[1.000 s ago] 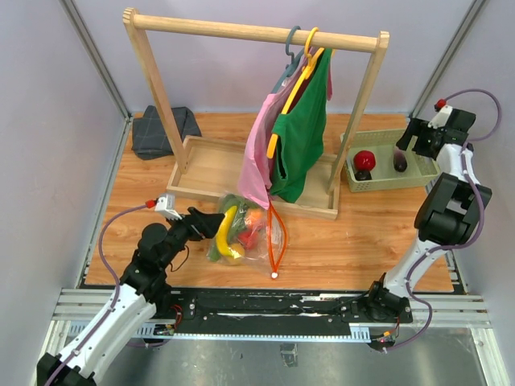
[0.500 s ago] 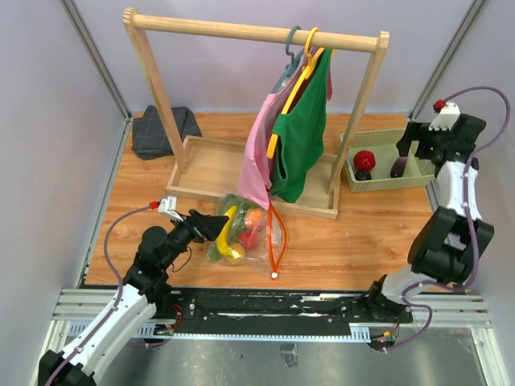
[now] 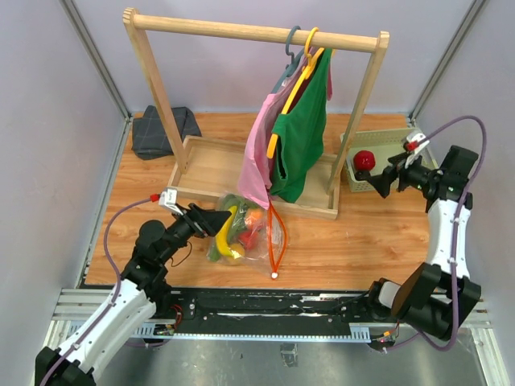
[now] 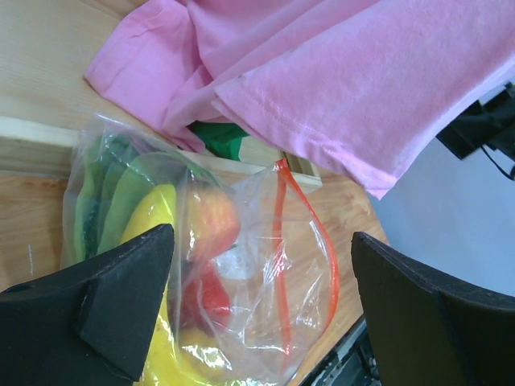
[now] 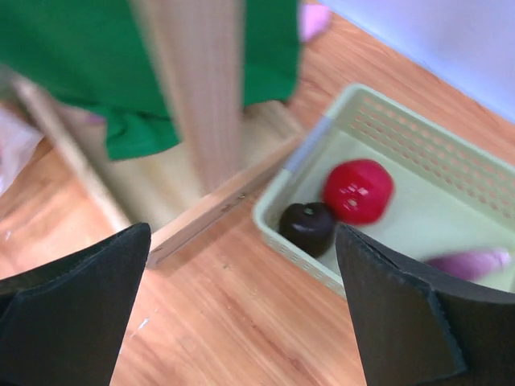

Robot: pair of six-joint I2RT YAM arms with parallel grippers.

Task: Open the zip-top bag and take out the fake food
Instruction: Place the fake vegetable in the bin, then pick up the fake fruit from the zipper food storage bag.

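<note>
The zip-top bag [image 3: 251, 232] lies on the table in front of the rack, its orange-red zip strip [image 3: 278, 237] spread open and its white slider [image 3: 274, 275] at the near end. Fake food is inside: a banana [image 4: 158, 211], a peach [image 4: 211, 221], a red piece [image 4: 211, 297] and green leafy pieces [image 4: 113, 193]. My left gripper [image 3: 211, 219] is open and empty at the bag's left side, its jaws above the bag's edge. My right gripper [image 3: 380, 181] is open and empty over bare table beside the basket [image 5: 322, 145].
The green basket [image 3: 402, 143] holds a red round fruit [image 5: 358, 190], a dark round piece [image 5: 309, 226] and a purple eggplant [image 5: 471, 261]. A wooden rack [image 3: 257, 34] holds pink [image 4: 362, 80] and green garments [image 3: 302, 137]. A grey folded cloth [image 3: 163, 130] lies back left.
My right gripper has swung from over the basket's right end up and left to above the table at the basket's near-left corner. My left gripper has risen slightly.
</note>
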